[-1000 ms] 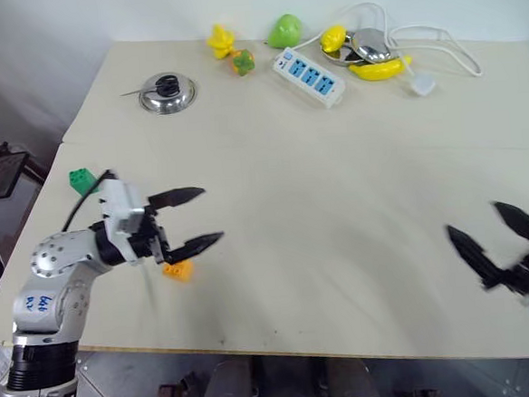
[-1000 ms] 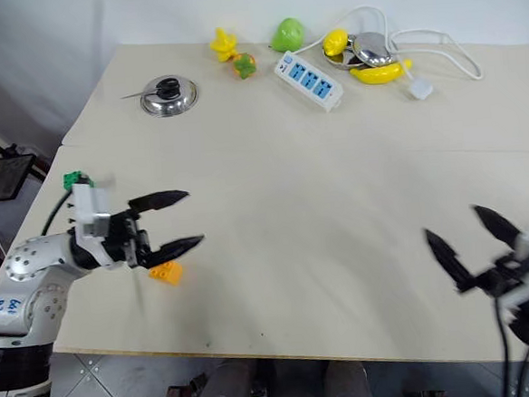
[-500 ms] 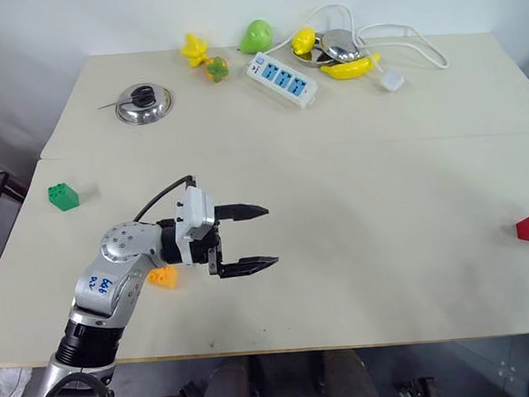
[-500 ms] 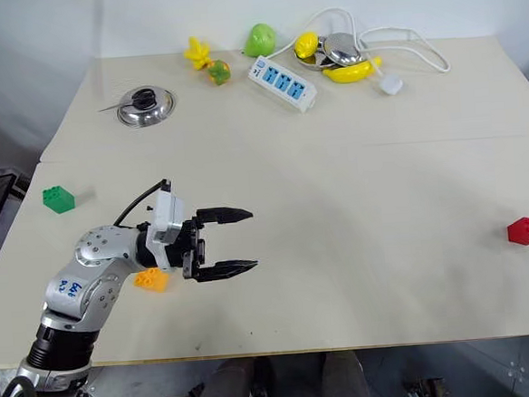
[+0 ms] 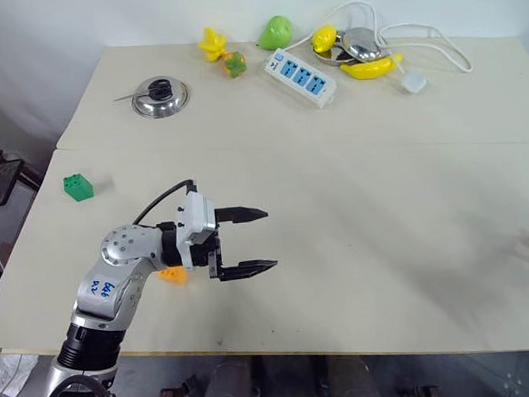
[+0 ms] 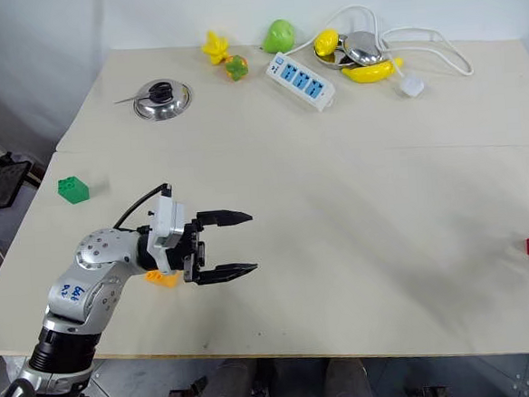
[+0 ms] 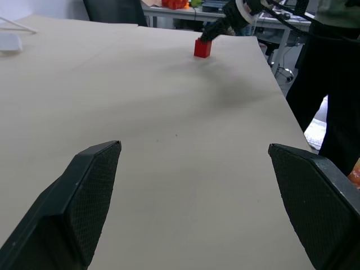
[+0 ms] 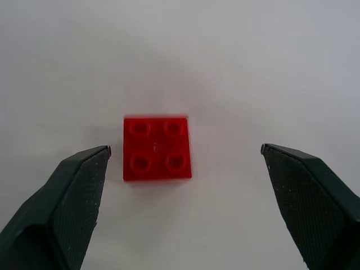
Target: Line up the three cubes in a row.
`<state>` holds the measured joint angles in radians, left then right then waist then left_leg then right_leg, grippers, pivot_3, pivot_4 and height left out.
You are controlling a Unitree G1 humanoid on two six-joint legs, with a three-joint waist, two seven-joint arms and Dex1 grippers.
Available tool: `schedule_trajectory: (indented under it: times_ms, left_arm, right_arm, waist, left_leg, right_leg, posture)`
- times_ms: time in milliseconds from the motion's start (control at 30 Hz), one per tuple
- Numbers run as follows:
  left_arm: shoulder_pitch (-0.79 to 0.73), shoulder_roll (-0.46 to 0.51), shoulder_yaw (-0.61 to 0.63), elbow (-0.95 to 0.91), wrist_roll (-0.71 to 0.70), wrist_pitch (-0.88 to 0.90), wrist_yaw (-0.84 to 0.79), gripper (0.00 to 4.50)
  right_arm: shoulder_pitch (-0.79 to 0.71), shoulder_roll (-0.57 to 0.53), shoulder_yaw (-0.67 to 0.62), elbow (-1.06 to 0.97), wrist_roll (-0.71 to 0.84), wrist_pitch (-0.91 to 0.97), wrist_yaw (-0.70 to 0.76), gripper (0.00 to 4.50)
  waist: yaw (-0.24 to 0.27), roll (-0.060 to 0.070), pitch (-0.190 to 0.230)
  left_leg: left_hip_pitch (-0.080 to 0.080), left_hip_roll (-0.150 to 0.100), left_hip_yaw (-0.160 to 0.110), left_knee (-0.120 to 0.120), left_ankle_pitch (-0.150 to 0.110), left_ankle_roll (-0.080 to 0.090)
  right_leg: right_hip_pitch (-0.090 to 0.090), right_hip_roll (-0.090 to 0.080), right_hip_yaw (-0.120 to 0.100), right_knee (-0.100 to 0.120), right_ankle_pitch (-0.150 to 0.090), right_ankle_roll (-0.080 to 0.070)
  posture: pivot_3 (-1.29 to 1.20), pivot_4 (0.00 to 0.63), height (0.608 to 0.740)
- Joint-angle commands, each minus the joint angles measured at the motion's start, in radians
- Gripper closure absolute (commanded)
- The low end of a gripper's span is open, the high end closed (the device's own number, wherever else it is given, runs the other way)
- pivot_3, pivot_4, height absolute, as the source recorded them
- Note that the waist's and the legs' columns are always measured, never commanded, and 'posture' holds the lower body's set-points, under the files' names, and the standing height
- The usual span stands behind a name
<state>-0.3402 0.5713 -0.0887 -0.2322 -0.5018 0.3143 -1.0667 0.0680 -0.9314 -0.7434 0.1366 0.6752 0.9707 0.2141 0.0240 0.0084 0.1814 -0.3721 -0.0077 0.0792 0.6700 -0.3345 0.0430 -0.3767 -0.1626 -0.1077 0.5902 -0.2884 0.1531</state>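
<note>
The orange-yellow cube [image 5: 172, 275] lies near the table's front left, partly behind my left gripper [image 5: 269, 239]. That gripper hangs open and level, pointing right, with nothing between its fingers. The green cube [image 5: 78, 187] sits alone near the left edge. The red cube [image 8: 157, 148] lies at the far right edge of the table, studs up. My right gripper [image 8: 185, 148] is open above it, a finger on each side and clear of it. In the left wrist view the red cube [image 7: 202, 48] shows far off, with the right gripper [image 7: 225, 25] just beyond it.
Along the table's far edge lie a steel pot lid [image 5: 158, 96], a white power strip [image 5: 301, 73] with its cable, and toy fruits such as a banana [image 5: 373, 67] and a green pear [image 5: 276, 32]. A person in dark clothes [image 7: 332, 84] stands by the table's front edge.
The head camera has shifted slightly. My right gripper has moved right, past the view's edge, to stand over the red cube. My left gripper shifted slightly right, then stayed still.
</note>
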Motion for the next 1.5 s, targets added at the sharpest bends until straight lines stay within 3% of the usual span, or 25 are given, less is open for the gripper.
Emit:
schedule_trajectory:
  times_ms: [33, 67, 167, 333, 467, 533, 633, 767, 1033, 1333, 1500]
  left_arm:
    - [0.002, 0.012, 0.025, -0.04, 0.005, -0.022, 0.006, 0.0]
    - [0.002, 0.012, 0.026, -0.041, 0.006, -0.022, 0.007, 0.0]
    - [0.004, 0.012, 0.03, -0.04, 0.008, -0.025, 0.011, 0.0]
    - [0.02, 0.013, 0.041, -0.04, 0.011, -0.031, 0.017, 0.0]
    - [0.035, 0.021, 0.061, -0.026, 0.012, -0.04, 0.013, 0.0]
    - [0.043, 0.033, 0.073, -0.014, 0.013, -0.05, 0.003, 0.0]
    - [0.05, 0.047, 0.087, 0.002, 0.008, -0.058, -0.007, 0.0]
    - [0.058, 0.049, 0.109, 0.021, 0.0, -0.06, -0.011, 0.0]
    - [0.12, 0.077, 0.155, 0.024, -0.018, -0.065, -0.048, 0.0]
    - [0.138, 0.105, 0.186, 0.042, -0.013, -0.08, -0.062, 0.0]
    - [0.148, 0.098, 0.222, 0.05, -0.013, -0.1, -0.032, 0.0]
  right_arm:
    - [-0.032, -0.017, 0.016, 0.029, -0.048, -0.021, 0.033, 0.38]
    - [-0.037, -0.014, 0.022, 0.031, -0.056, -0.028, 0.044, 0.54]
    - [-0.044, -0.004, 0.029, 0.019, -0.068, -0.038, 0.08, 1.57]
    - [0.002, -0.003, 0.059, -0.072, -0.072, -0.119, 0.243, 3.04]
    - [0.008, -0.062, 0.132, -0.134, -0.08, -0.177, 0.415, 3.04]
    - [-0.017, -0.097, 0.196, -0.198, -0.079, -0.277, 0.572, 3.04]
    - [-0.057, -0.146, 0.341, -0.275, -0.129, -0.469, 0.797, 3.04]
    - [-0.205, -0.184, 0.601, -0.256, -0.267, -0.654, 0.984, 3.04]
    - [-0.581, -0.022, 0.934, -0.038, -0.465, -0.806, 1.138, 3.04]
    - [-0.762, 0.09, 1.02, 0.214, -0.576, -0.939, 1.212, 3.04]
    - [-0.775, 0.1, 0.971, 0.218, -0.53, -0.965, 1.251, 1.51]
  waist:
    - [-0.001, 0.0, 0.0]
    - [-0.001, 0.0, 0.0]
    - [-0.001, 0.0, 0.0]
    - [0.0, 0.0, 0.0]
    - [-0.001, 0.0, 0.0]
    - [-0.005, 0.0, 0.0]
    - [-0.014, 0.001, 0.0]
    - [-0.02, -0.002, 0.002]
    - [-0.028, -0.003, 0.003]
    - [-0.033, -0.005, 0.004]
    - [-0.035, -0.004, 0.004]
  left_leg:
    - [0.0, 0.0, 0.0, 0.0, 0.0, 0.0]
    - [0.0, 0.0, 0.0, 0.001, 0.0, 0.0]
    - [0.0, 0.0, 0.0, 0.001, 0.0, 0.0]
    - [0.0, 0.0, 0.0, 0.002, 0.0, 0.0]
    - [0.0, 0.001, 0.0, 0.002, 0.0, 0.0]
    - [0.0, 0.001, 0.001, 0.003, 0.0, 0.0]
    - [0.0, 0.002, 0.001, 0.004, 0.0, -0.001]
    - [0.0, 0.004, 0.0, 0.007, -0.002, -0.003]
    - [-0.003, 0.004, -0.002, 0.012, -0.003, -0.003]
    - [-0.004, 0.003, -0.005, 0.013, -0.003, -0.003]
    - [-0.004, 0.003, -0.005, 0.013, -0.003, -0.003]
  right_leg:
    - [0.0, 0.0, 0.0, 0.0, 0.0, 0.0]
    - [0.0, 0.0, 0.0, 0.0, 0.0, 0.0]
    - [0.0, 0.0, 0.0, 0.0, 0.0, 0.001]
    - [0.0, 0.0, 0.0, 0.0, 0.0, 0.001]
    - [0.0, 0.0, 0.0, 0.0, 0.001, 0.001]
    - [0.0, 0.0, 0.0, 0.0, 0.001, 0.002]
    - [0.0, 0.001, 0.001, 0.0, 0.001, 0.002]
    - [0.001, 0.003, 0.0, 0.001, 0.001, 0.002]
    - [0.001, 0.002, -0.001, 0.001, 0.001, 0.002]
    - [0.001, 0.002, -0.004, 0.002, 0.001, 0.001]
    - [0.001, 0.002, -0.004, 0.002, 0.001, 0.001]
  posture:
    - [0.0, 0.15, 0.74]
    - [0.0, 0.15, 0.74]
    - [0.0, 0.15, 0.74]
    - [0.0, 0.15, 0.74]
    - [0.0, 0.15, 0.74]
    - [0.0, 0.15, 0.74]
    - [0.0, 0.15, 0.74]
    - [0.0, 0.15, 0.74]
    - [0.0, 0.15, 0.74]
    - [0.0, 0.15, 0.74]
    - [0.0, 0.15, 0.74]
